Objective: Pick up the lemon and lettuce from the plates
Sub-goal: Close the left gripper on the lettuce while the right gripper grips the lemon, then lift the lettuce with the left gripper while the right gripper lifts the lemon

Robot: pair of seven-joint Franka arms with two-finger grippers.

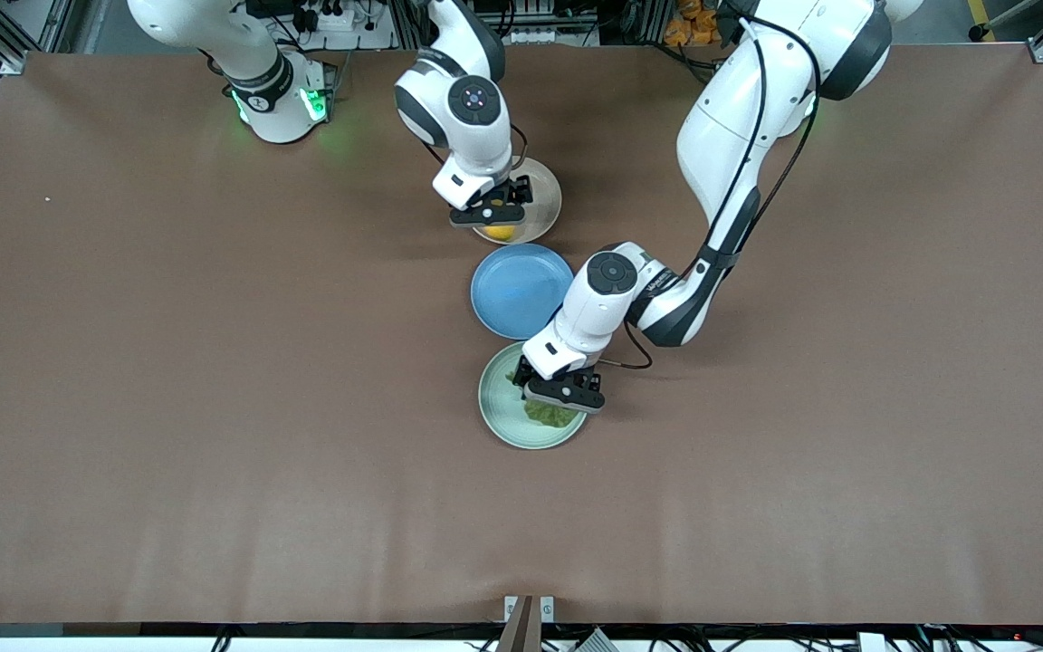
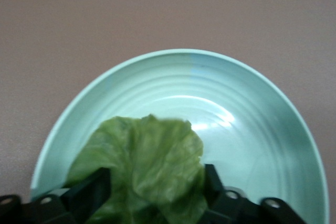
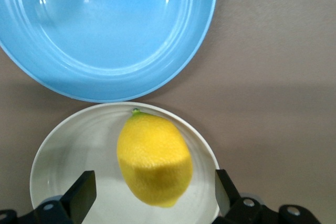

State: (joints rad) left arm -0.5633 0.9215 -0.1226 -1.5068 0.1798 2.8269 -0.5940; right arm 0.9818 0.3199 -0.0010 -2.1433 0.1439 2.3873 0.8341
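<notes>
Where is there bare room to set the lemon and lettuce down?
The blue plate is bare, between the beige plate holding the lemon and the mint plate holding the lettuce. Brown table is bare toward both ends. The plate row is crowded by both tools.

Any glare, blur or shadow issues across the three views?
Left wrist view: a bright highlight on the pale mint green plate; the wrinkly green lettuce leaf is soft at its edge. Right wrist view: the oval yellow lemon has its lower part in shadow; the round blue plate shows faint reflections. Front view: green light glows at the right arm's base; even light on the table.
</notes>
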